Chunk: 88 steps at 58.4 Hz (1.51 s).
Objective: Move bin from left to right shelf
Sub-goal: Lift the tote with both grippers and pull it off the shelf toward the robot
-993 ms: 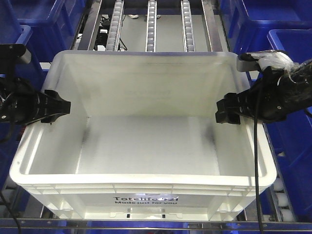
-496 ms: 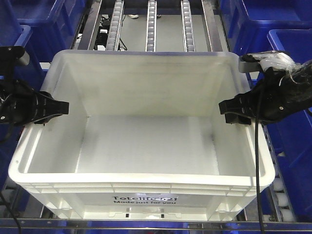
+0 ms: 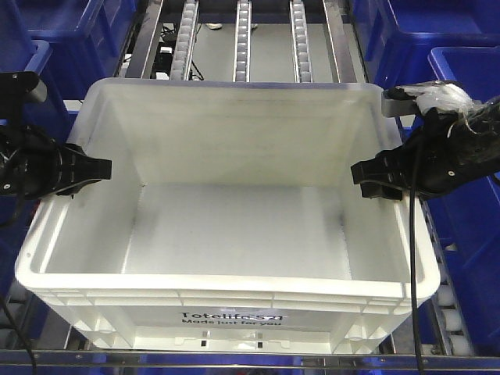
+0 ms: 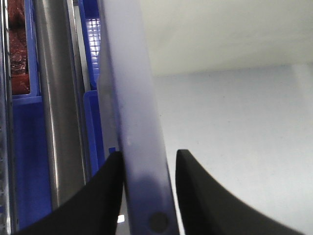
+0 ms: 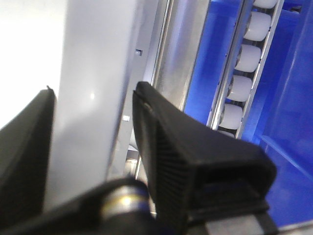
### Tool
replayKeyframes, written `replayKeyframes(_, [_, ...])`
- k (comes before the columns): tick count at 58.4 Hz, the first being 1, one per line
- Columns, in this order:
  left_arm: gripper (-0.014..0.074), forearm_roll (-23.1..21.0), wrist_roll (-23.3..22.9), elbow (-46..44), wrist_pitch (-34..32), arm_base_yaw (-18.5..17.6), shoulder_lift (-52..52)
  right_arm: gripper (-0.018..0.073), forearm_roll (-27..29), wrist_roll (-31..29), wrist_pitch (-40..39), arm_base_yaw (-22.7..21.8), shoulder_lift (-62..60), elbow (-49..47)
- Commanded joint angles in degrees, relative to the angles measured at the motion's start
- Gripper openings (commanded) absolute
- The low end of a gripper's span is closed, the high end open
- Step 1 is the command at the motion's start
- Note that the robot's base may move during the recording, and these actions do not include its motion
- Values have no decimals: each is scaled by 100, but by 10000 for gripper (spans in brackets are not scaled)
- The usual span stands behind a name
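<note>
The bin point(image 3: 234, 286), a large white crate with black print on its near wall, sits on the roller shelf and fills most of the front view. My left gripper point(image 3: 100, 168) straddles the bin's left rim point(image 4: 132, 98), one black finger point(image 4: 105, 196) outside the wall and one inside, and is shut on it. My right gripper point(image 3: 361, 176) holds the bin's right rim point(image 5: 93, 49) the same way, its ribbed outer finger point(image 5: 161, 147) on the outside. The bin's inside holds nothing.
Blue crates point(image 3: 461, 39) stand to the right, and more blue crates point(image 3: 55, 31) to the left. Roller tracks point(image 3: 244, 39) run behind the bin. A steel rail point(image 4: 54, 98) runs along the bin's left side, white rollers point(image 5: 244, 58) along its right. A metal bar point(image 3: 234, 361) crosses the shelf front.
Both grippers closed on the bin's side rims. The bin hardly moved, and its front print shows as before.
</note>
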Motion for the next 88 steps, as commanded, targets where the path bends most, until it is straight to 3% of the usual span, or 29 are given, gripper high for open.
replayKeyframes(1, [-8,-306,126,-154,-389,-21,-191,-4,139,-59,-319,-5,-215,-186])
replayKeyframes(34, [-8,-476,265,-159,-434,-21,-769,-4,308,-70,-529,-5,-715,-186])
replayKeyframes(56, [-8,-621,271,-159,-405,-21,-1371,-4,869,-453,-565,-5,-998,-186])
replayKeyframes(88, [-8,-914,321,-159,-207,-27,-1476,-4,1021,-791,-547,-5,-1423,-186])
